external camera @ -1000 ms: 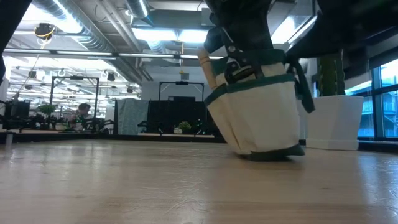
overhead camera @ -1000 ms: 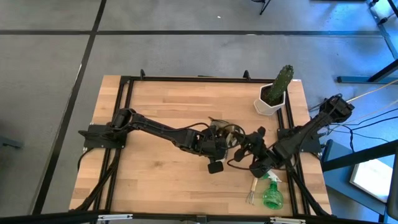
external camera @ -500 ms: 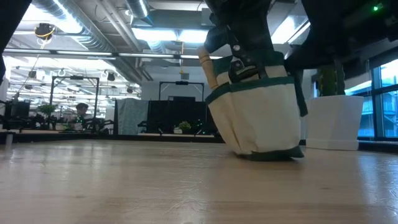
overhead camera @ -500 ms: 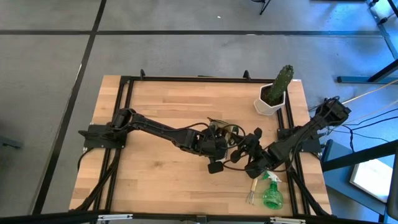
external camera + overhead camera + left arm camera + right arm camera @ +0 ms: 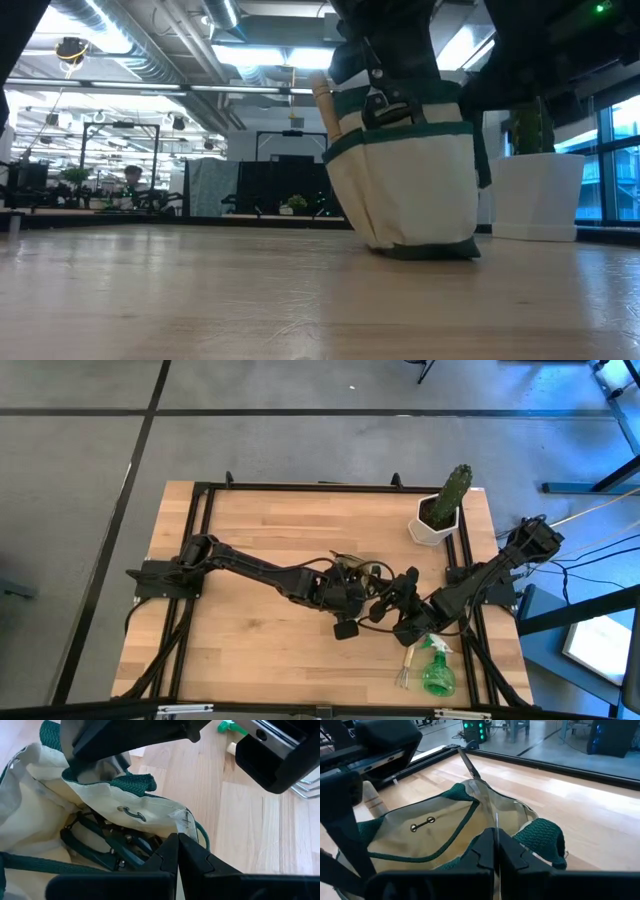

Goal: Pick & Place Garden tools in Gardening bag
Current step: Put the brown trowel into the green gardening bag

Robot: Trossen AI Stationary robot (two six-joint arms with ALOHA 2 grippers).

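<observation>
Both grippers meet at the gardening bag (image 5: 362,578) near the middle of the desk, toward its right side. Left gripper (image 5: 177,851) has its fingers pressed together on the bag's beige rim, and the right gripper (image 5: 495,851) pinches the rim from the opposite side, fingers closed on the fabric.

Nearest the front edge, by the front right corner, a green spray bottle (image 5: 437,672) lies on the wood with a hand fork (image 5: 405,668) just beside it, both outside the bag.

Farther in, the bag stands on its base, leaning slightly in the low view (image 5: 410,170), a wooden handle (image 5: 325,108) sticking up from a side pocket. Inside it, dark pruners (image 5: 107,845) with green grips lie at the bottom.

Toward the back right corner stands a cactus (image 5: 453,492) in a white pot (image 5: 430,529), well apart from the bag.
</observation>
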